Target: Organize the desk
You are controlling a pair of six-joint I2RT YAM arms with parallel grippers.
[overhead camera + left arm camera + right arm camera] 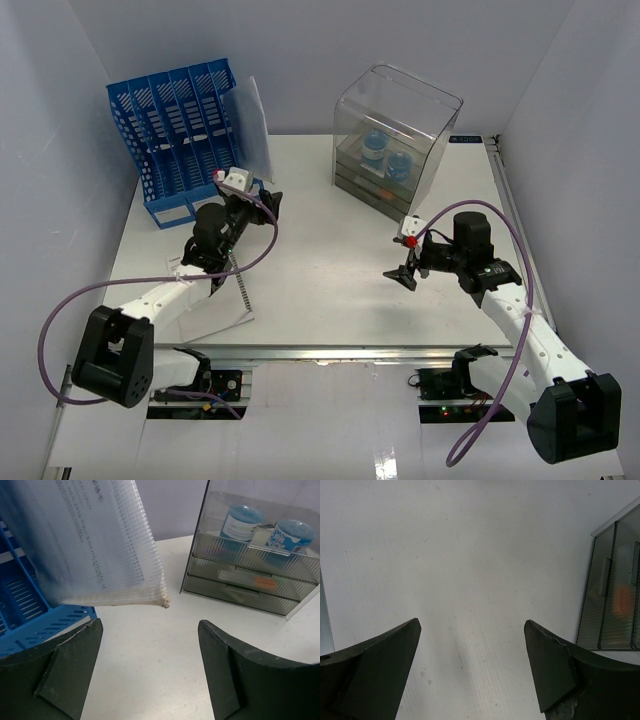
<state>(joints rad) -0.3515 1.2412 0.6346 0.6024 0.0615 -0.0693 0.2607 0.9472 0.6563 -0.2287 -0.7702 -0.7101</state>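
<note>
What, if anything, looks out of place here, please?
The translucent sleeve leans askew at the right end of the blue file rack, one corner sticking out. A spiral-bound pad lies loose near the front-left edge of the desk.

Plain pale walls [320,50] close in on three sides, evenly lit.

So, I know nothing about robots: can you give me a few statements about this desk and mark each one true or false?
1. The left arm and right arm both have open, empty jaws. True.
2. The blue rack stands at the far right of the desk. False: it stands at the far left.
3. Two blue tubs sit inside the clear box. True.
4. The translucent folder lies flat in the middle of the desk. False: it stands upright against the rack.
</note>
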